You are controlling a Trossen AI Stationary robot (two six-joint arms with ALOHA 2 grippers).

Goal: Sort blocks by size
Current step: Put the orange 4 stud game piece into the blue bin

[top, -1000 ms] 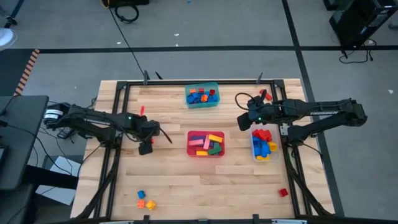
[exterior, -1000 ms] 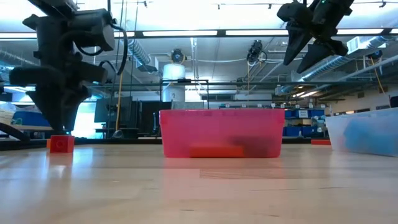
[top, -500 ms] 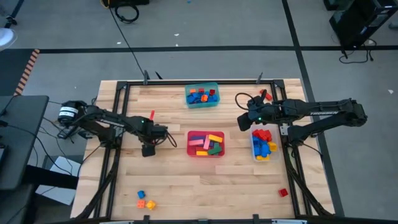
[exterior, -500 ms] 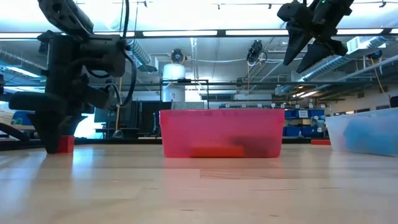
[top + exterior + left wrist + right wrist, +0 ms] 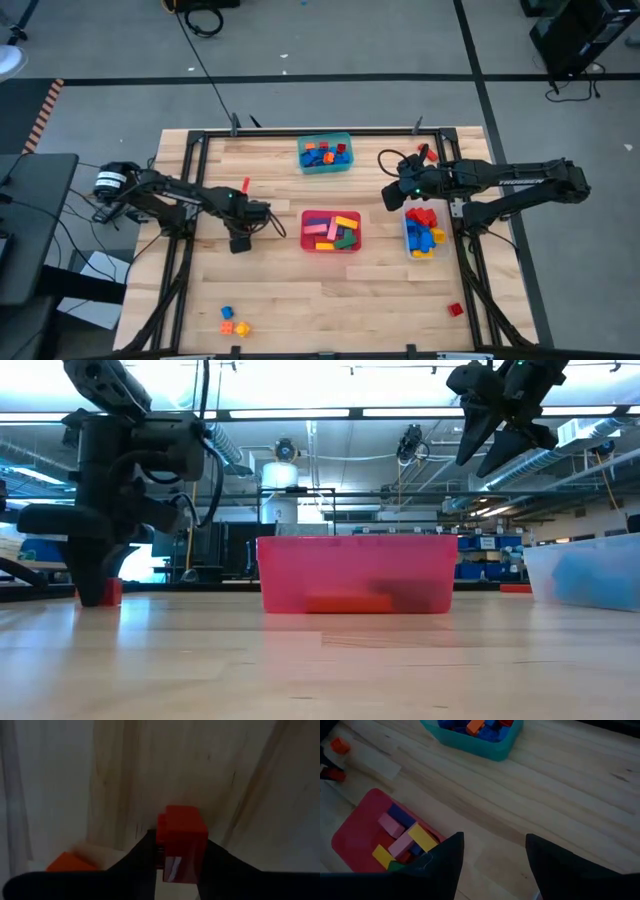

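Clenching my left claw [image 5: 177,865] on the small red plastic block [image 5: 181,842] down on the wooden worktop [image 5: 270,290] left of the red tub [image 5: 331,231], I keep my spread right claw [image 5: 392,196] raised beside the clear tub [image 5: 421,234], waiting.

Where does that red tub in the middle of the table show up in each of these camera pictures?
High view: the red tub sits mid-table, between the two arms, bricks inside.
Low view: it fills the centre, seen side-on.
Left wrist view: not in it.
Right wrist view: in a corner, past that arm's own fingers, with pink, yellow and blue bricks showing.
Shared landmark: the teal tub, beyond the red one in the high view, also appears in the right wrist view.
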